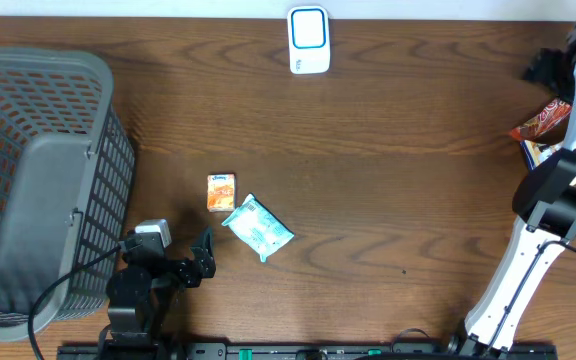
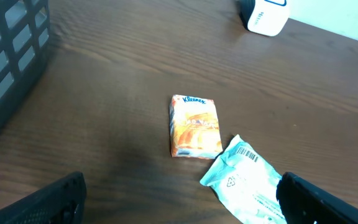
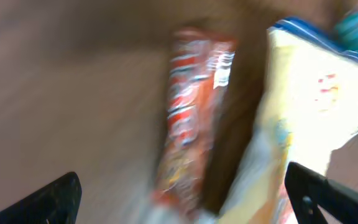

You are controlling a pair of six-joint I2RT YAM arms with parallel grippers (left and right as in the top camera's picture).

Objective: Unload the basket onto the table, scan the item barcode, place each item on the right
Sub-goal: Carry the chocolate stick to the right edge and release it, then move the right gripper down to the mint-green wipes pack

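**Jaws.** The left gripper [image 2: 182,179] is spread wide and nothing is held in it. The right gripper [image 3: 182,173] is likewise seen spread, its fingers at the two lower corners of a badly blurred wrist view, with nothing gripped between them.

**Items, largest first.**
1. Brown wood-grain table [image 1: 398,200], on which everything is set.
2. Grey plastic lattice basket [image 1: 38,180], at the left edge.
3. White barcode scanner with a blue-rimmed face [image 1: 308,40], stood at the far edge, centre.
4. Cream bag with a blue edge [image 3: 316,106], at the right edge, detail lost to blur.
5. Red snack packet [image 3: 191,118], just beside the bag and below the right jaws. Its long axis runs away from them.
6. Teal-and-white crinkled packet [image 2: 247,180], laid on a diagonal ahead and right of the left jaws, with a printed barcode [image 2: 247,153] turned upward.
7. Orange Kleenex tissue pack [image 2: 194,126], lying flat and touching the teal packet's corner. Its long axis points away from the left jaws.

**Judgement.** The item meant cannot be told. Items 6 and 7 are nearer the left arm and well apart from the scanner. Item 5 is nearer the right arm.
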